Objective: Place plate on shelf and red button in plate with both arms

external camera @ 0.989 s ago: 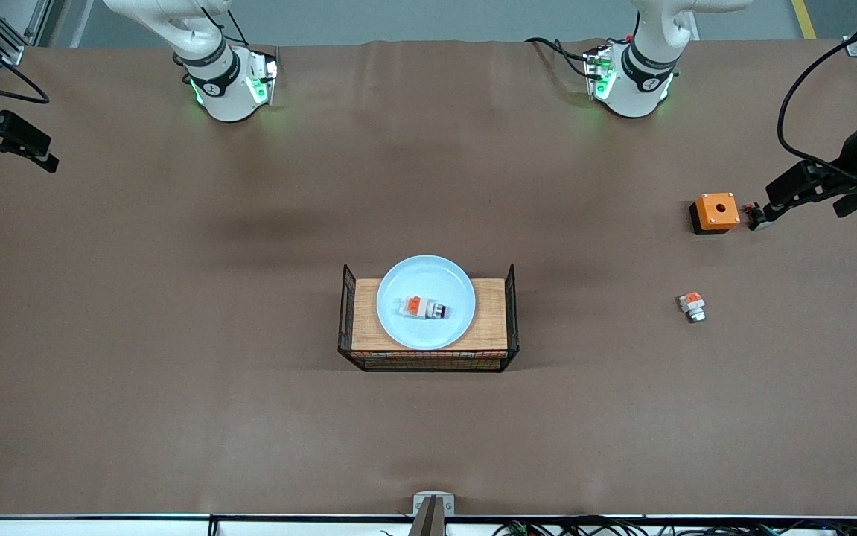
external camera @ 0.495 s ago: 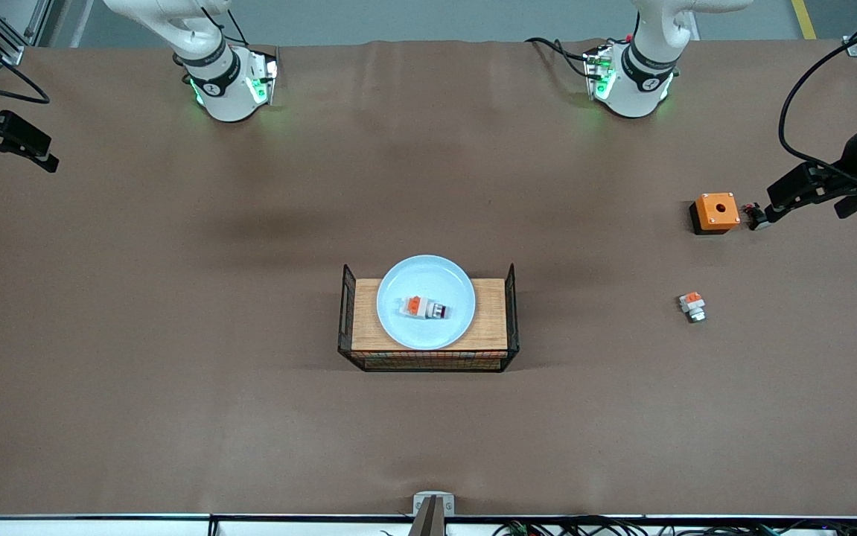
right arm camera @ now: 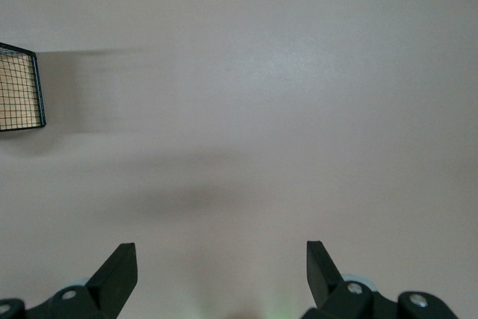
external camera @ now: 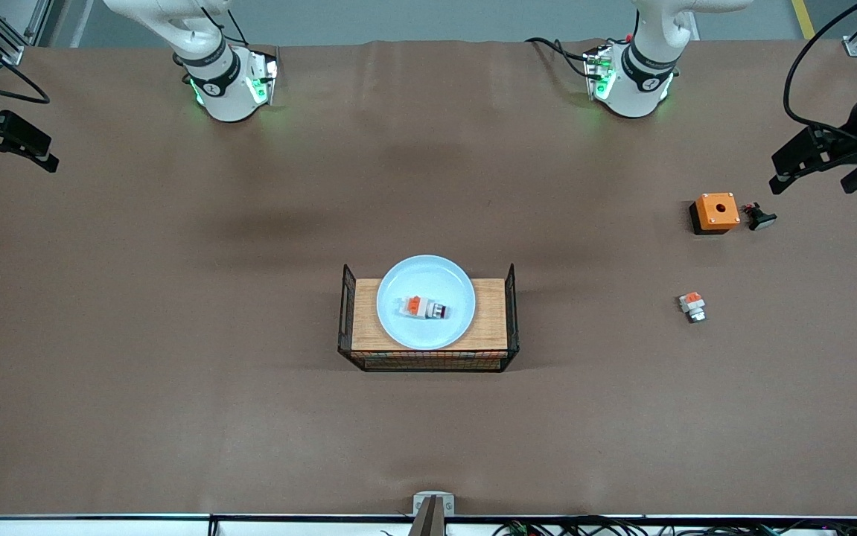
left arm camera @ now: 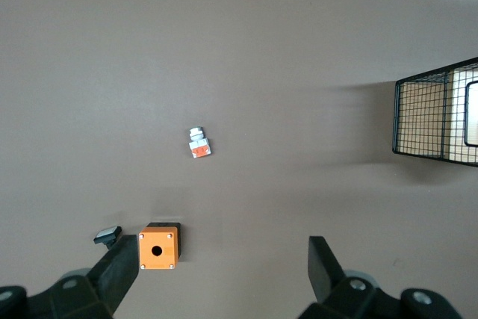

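The pale blue plate (external camera: pixel 426 277) lies on a wooden board in a black wire basket (external camera: pixel 510 313) at the table's middle. The red button (external camera: pixel 424 307) lies on its side on the plate. My left gripper (external camera: pixel 776 175) is open and empty, in the air over the left arm's end of the table, near the orange box (external camera: pixel 715 211). In the left wrist view the left gripper (left arm camera: pixel 222 270) shows wide open, with a sliver of the plate (left arm camera: pixel 472 113). My right gripper (external camera: pixel 41 152) is open and empty, and waits over the right arm's end; it shows open in the right wrist view (right arm camera: pixel 220 270).
A small dark cap piece (external camera: pixel 762 218) lies beside the orange box with a hole, toward the left arm's end. A white-orange piece with a silver tip (external camera: pixel 692 306) lies nearer to the front camera than the box. The left wrist view shows the box (left arm camera: pixel 159 246), cap piece (left arm camera: pixel 107 235), white-orange piece (left arm camera: pixel 199 143) and basket (left arm camera: pixel 426 117).
My left gripper has drawn up and away from the small dark cap piece beside the orange box, which stays on the table. The right arm has not moved.
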Available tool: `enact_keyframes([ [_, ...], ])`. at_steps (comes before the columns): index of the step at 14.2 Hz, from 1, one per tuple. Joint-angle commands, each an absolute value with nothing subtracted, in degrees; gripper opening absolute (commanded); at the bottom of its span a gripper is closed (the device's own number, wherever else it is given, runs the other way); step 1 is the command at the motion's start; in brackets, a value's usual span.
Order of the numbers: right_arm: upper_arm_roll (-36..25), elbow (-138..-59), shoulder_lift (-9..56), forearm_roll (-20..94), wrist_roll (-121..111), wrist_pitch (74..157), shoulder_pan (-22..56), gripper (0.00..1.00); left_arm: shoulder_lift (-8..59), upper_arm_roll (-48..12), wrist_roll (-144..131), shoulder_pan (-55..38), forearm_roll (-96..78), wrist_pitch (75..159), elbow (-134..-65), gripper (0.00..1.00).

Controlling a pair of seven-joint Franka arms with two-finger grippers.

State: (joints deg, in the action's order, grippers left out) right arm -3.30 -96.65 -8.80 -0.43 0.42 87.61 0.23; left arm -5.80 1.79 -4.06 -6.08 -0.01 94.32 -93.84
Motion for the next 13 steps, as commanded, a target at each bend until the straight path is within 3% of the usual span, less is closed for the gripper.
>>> enact_keyframes([
  [1,-2.6,-96.9,-9.8,-1.1,-0.4,87.0,-1.0,1.00,-6.7,3.0,-3.9,-5.5,-2.4,95.7,-96.1,1.00],
  [11,-2.5,-96.9,-9.8,-1.1,-0.4,86.9,-0.9,1.00,-5.5,2.7,-3.3,-5.1,-2.1,95.4,-95.8,1.00],
  [13,-2.5,-96.9,-9.8,-1.1,-0.4,86.9,-0.9,1.00,-5.1,2.6,-3.2,-5.1,-1.9,92.1,-95.7,1.00],
])
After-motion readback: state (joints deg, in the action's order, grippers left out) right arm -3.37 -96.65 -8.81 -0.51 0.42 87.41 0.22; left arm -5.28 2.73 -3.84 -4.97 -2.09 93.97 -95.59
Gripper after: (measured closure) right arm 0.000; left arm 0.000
